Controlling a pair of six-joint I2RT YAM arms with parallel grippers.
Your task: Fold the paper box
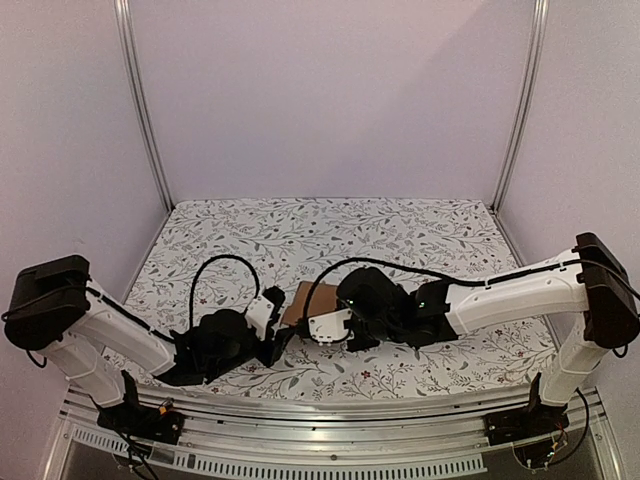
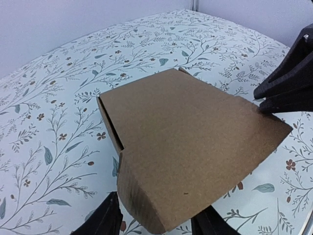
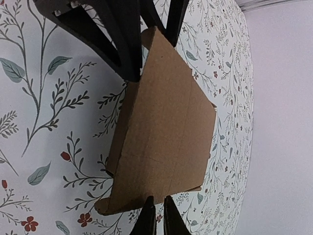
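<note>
**Task progress.** The paper box [image 2: 186,147] is partly formed, not finished. In the left wrist view a short side wall stands folded under the left edge of a broad upper panel. That panel slopes and overhangs on the right instead of sitting square. In the right wrist view the panel faces show their creases and one long edge lies open. As a judgement, the early folds are made. The outer panel or flap has yet to be brought down and closed to give a squared, shut box.

**Location.** The box rests on the floral counter [image 1: 400,230], near its front edge, between the two arms.

**Left pincer** [image 2: 159,215]. The jaws stand apart and straddle the near end of the box, one finger on each side. Firm contact with the cardboard cannot be confirmed.

**Right pincer** [image 3: 157,203]. The jaws are almost together at the other corner of the same end of the box. The left wrist view shows their tips meeting the outer corner of the overhanging panel. They appear clamped on that thin cardboard edge.

**Relation.** Both pincers are at the near end of the box, one at each corner.
</note>
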